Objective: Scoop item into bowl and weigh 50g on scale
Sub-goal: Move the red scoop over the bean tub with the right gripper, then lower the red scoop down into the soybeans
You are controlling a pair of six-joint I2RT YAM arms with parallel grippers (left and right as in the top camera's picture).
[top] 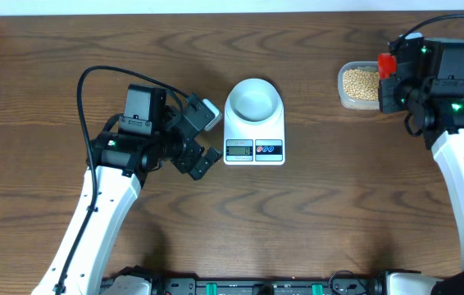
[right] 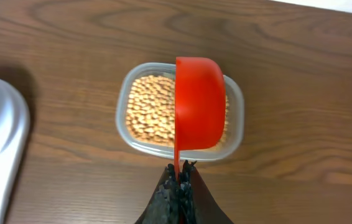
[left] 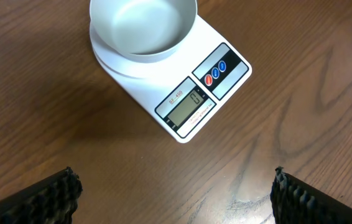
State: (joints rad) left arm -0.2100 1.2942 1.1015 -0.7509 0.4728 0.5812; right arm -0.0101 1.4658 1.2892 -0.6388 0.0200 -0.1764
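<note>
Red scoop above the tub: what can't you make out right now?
- Right wrist: whether the red scoop holds any beans; its outer shell blocks the inside.
- Overhead: scale display digits, too small.
- Left wrist: left gripper fingers, cut by the bottom edge.

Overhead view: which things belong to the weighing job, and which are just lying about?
Job: beans, clear tub, red scoop in right end effector, bowl, scale.
Lying about: none visible; only the wooden table.

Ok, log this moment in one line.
right pincer: shut on red scoop above tub of beans | left pincer: open near scale | bowl: empty, on scale | display: 0
</note>
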